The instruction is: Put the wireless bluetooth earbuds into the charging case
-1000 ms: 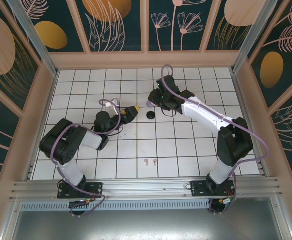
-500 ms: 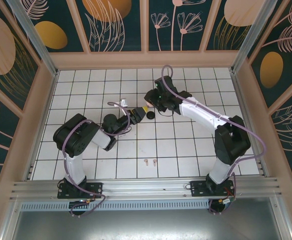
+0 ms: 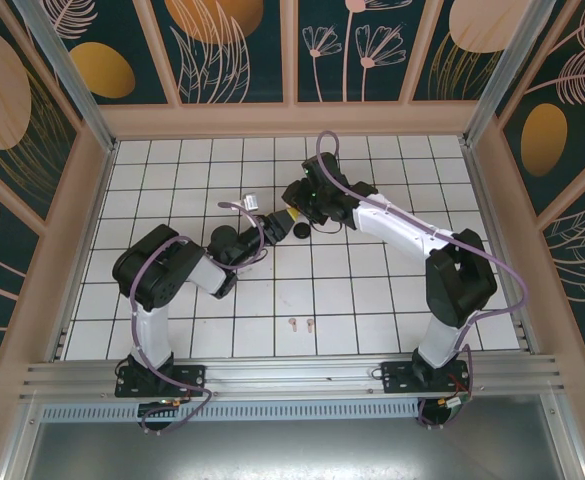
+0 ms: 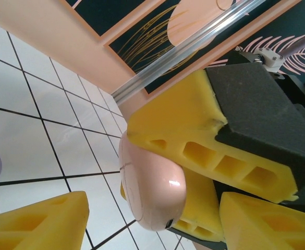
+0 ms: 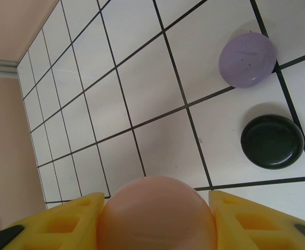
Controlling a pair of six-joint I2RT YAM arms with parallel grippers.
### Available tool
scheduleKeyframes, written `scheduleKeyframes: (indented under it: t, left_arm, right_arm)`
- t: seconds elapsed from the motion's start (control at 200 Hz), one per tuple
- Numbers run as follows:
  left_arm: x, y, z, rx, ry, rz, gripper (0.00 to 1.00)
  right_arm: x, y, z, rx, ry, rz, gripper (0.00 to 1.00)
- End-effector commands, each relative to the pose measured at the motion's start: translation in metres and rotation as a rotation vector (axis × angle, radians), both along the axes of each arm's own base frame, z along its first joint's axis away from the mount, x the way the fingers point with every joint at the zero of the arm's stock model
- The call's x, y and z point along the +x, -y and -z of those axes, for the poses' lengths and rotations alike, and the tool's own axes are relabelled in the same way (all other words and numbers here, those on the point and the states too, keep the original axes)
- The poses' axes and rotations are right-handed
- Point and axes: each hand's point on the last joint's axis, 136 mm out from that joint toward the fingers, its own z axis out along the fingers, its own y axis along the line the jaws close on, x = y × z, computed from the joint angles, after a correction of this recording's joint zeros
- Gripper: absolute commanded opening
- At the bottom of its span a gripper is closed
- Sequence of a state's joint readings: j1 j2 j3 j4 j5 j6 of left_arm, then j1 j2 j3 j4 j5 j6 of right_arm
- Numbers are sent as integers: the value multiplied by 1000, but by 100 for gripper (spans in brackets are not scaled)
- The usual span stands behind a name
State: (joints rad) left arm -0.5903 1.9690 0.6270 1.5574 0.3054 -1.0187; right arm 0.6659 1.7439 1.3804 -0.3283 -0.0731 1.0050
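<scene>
- Two pink earbuds (image 3: 293, 323) side by side on the white tiled table (image 3: 372, 300), near the front edge, not touching each other, well apart from both arms.
- Farther back, near the middle of the table, a glossy pink case (image 5: 157, 213), closed, up off the tiles.
- Pinched at the sides between the yellow foam fingers (image 5: 58, 226) of the right gripper (image 5: 157, 208); jaws closed against it, gripping.
- Same pink case seen from the left wrist, rounded end poking out past the right gripper's finger.
- Left gripper (image 4: 153, 229) right up at that case, one yellow finger (image 4: 37, 224) on each side, jaws parted, a clear gap on the near side, nothing gripped.
- Below on the tiles, a closed black case (image 5: 272, 140) and a closed lilac case (image 5: 247, 60), near each other, a grid line between them, not touching.
- Black case also in the top view, just beside the two meeting grippers.
</scene>
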Motion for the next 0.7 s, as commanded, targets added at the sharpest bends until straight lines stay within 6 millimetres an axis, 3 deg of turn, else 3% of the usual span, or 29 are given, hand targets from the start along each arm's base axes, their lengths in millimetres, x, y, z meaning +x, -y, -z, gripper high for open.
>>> scheduleKeyframes:
  t: [0.0, 0.696]
  left_arm:
    - [2, 2, -17, -43, 69, -9, 64]
    - [15, -7, -25, -155, 85, -81, 50]
  right_arm:
    - [3, -10, -14, 33, 23, -5, 33]
    - [-1, -16, -13, 62, 11, -13, 32]
